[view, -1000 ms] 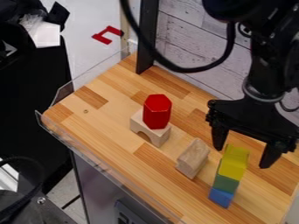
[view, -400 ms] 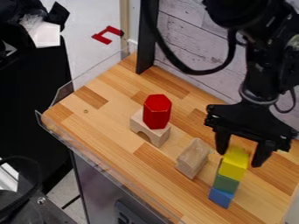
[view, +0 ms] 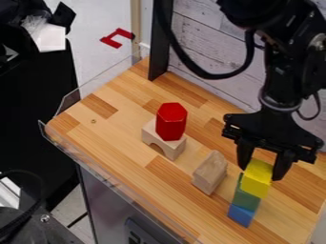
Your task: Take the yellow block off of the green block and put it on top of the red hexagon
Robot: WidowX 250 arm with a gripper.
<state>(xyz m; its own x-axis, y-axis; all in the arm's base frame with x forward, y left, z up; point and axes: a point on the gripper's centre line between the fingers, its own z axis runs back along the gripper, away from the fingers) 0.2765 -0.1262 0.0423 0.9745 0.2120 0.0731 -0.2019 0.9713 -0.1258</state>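
Note:
The gripper (view: pixel 262 173) is at the right of the camera view, pointing down over the stack, with one finger against each side of the yellow block (view: pixel 257 179); it is shut on that block. Under the yellow block sits the green block (view: pixel 246 197), and the blue block (view: pixel 240 215) forms the base of the stack. Left of centre, the red hexagon (view: pixel 171 122) stands upright on a wooden arch block (view: pixel 167 144).
A plain wooden block (view: pixel 209 173) stands between the arch and the stack. A clear rim (view: pixel 108 177) runs along the left and front edges of the wooden table (view: pixel 121 128). A dark post (view: pixel 159 43) rises at the back, beside the whitewashed wall.
The gripper's fingers have come together from wide apart to the sides of the yellow block, and the arm has shifted slightly left. The stack is still in place.

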